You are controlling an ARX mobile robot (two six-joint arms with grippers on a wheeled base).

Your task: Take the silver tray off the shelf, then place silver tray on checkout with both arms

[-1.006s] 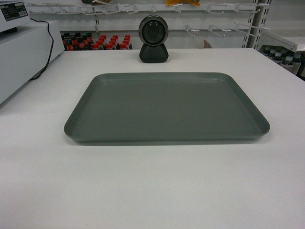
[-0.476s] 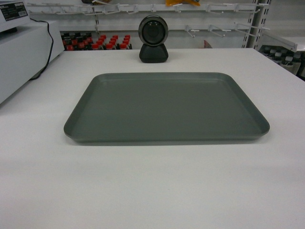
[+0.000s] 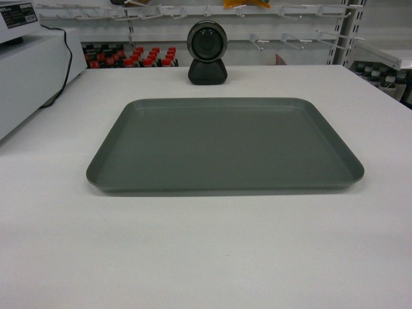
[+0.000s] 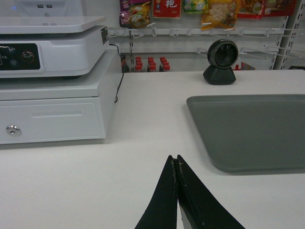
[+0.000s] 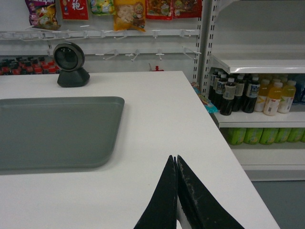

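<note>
The silver tray [image 3: 225,145] lies flat in the middle of the white checkout top [image 3: 206,251]. No gripper shows in the head view. In the left wrist view my left gripper [image 4: 174,159] is shut and holds nothing, hovering over bare tabletop left of and nearer than the silver tray's corner [image 4: 252,131]. In the right wrist view my right gripper [image 5: 174,158] is shut too, with nothing in it, right of and nearer than the silver tray [image 5: 55,131]. A white shelf board [image 5: 259,61] stands to the right of the checkout.
A black round scanner [image 3: 207,53] stands behind the tray. A white cash register on its drawer [image 4: 52,90] fills the left side. Shelves with bottles [image 5: 252,95] stand past the checkout's right edge [image 5: 238,162]. Snack bags hang on the back wall.
</note>
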